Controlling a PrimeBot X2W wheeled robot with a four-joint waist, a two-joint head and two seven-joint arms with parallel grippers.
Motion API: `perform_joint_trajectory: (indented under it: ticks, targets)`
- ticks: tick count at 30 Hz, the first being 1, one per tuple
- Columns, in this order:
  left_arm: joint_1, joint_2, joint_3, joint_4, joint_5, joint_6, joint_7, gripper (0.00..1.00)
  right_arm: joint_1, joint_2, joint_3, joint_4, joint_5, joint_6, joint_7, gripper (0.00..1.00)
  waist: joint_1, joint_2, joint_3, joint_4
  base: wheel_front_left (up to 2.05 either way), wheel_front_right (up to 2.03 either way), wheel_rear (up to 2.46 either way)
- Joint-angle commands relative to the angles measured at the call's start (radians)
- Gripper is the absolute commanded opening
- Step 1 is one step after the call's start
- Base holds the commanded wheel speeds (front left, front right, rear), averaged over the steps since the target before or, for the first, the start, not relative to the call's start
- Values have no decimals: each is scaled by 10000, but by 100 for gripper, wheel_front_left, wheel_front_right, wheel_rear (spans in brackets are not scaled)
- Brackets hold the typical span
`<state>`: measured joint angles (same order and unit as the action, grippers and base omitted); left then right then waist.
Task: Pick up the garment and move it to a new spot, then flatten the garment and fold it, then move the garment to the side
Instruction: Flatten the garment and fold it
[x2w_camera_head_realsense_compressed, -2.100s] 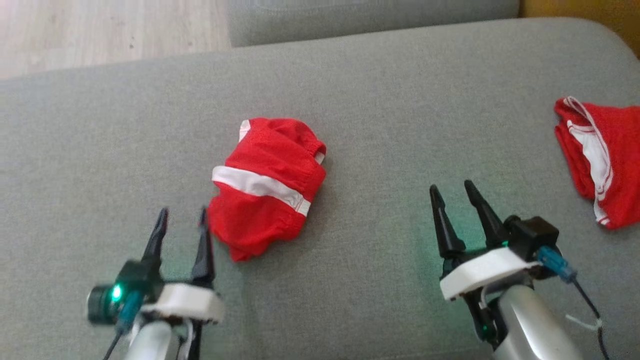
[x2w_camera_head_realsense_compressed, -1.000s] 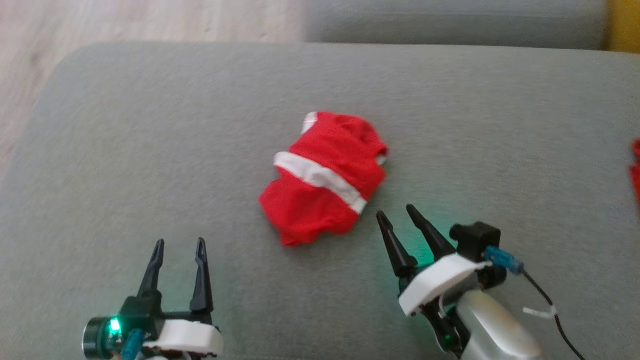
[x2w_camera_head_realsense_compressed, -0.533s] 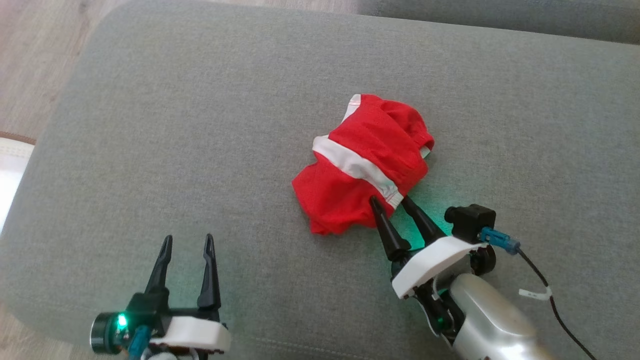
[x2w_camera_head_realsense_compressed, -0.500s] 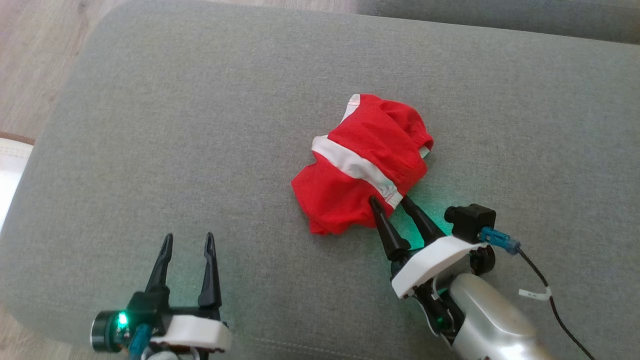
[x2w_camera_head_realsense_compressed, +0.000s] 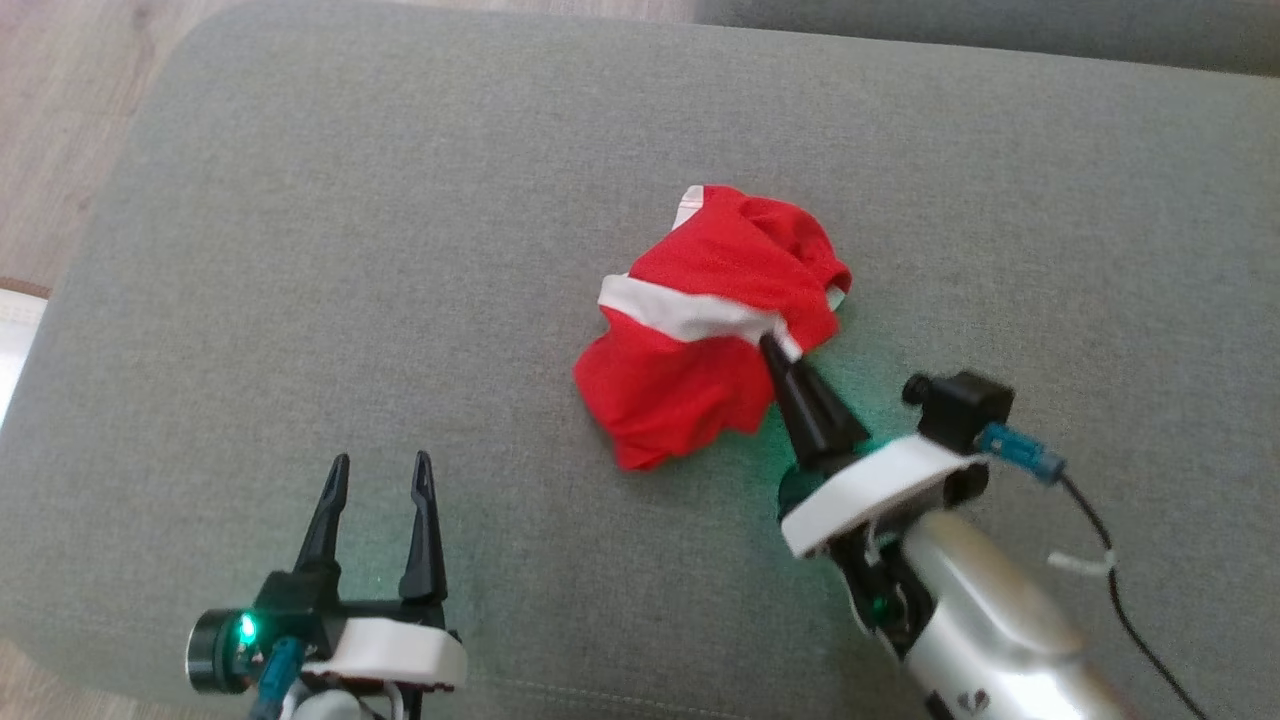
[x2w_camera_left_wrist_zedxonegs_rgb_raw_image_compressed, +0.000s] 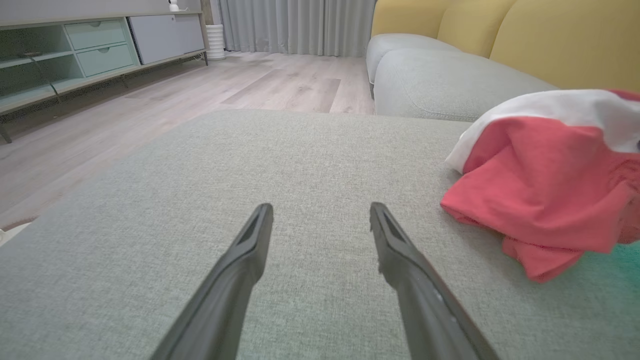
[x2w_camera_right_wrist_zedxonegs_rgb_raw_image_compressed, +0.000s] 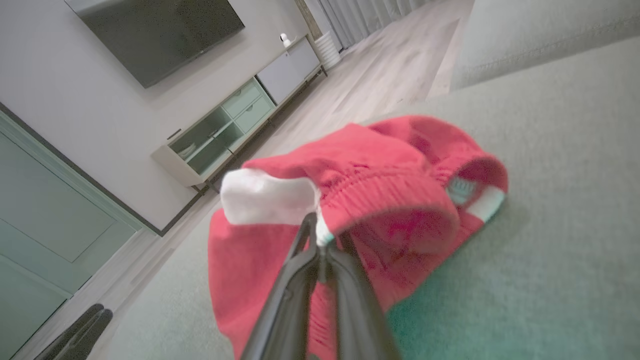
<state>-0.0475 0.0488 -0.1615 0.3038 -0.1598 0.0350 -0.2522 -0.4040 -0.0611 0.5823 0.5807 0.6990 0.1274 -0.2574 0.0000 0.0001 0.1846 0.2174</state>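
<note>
Red garment (x2w_camera_head_realsense_compressed: 690, 385) lies bunched mid-frame, slanting lower-left to upper-right, my right gripper (x2w_camera_head_realsense_compressed: 769, 343) pinching it, my left gripper (x2w_camera_head_realsense_compressed: 381, 462) agape.

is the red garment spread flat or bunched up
Bunched up: the red garment lies in a crumpled heap on the grey cushion, its white band pinched by the shut right gripper.

A broad grey cushion (x2w_camera_head_realsense_compressed: 300, 250) carries everything, its woven top running out ahead of both claws. One crumpled red garment (x2w_camera_head_realsense_compressed: 700, 340) with a white band lies on it, right at the pinched tips of the right gripper (x2w_camera_head_realsense_compressed: 770, 343) and ahead and to the right of the left gripper (x2w_camera_head_realsense_compressed: 381, 460).
</note>
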Motion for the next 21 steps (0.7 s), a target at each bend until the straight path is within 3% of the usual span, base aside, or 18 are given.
perform_joint_trajectory:
  ticks: [1,6,14,18,21]
  targets:
    - [-384,15,246,-283,-45,46,-95,100,-558,109,39,-549,-195,33,-44,0,0,-1,-39,47,0,0,0]
    - [-309,15,154,-188,-242,68,-95,100,-2149,109,312,-1318,-627,33,-44,0,0,-1,-360,335,0,0,0]
    - [95,15,103,-102,-418,148,-95,100,-4382,109,791,-2032,-267,33,-44,0,0,-1,-944,673,0,0,0]
    - [391,15,370,-157,-431,212,-95,100,-4370,96,847,-2078,-184,33,-44,0,0,-1,-1082,372,0,0,0]
    - [550,15,524,-202,-422,177,-95,100,-3708,-323,932,-2030,-132,33,-44,0,0,-1,-1075,-45,0,0,0]
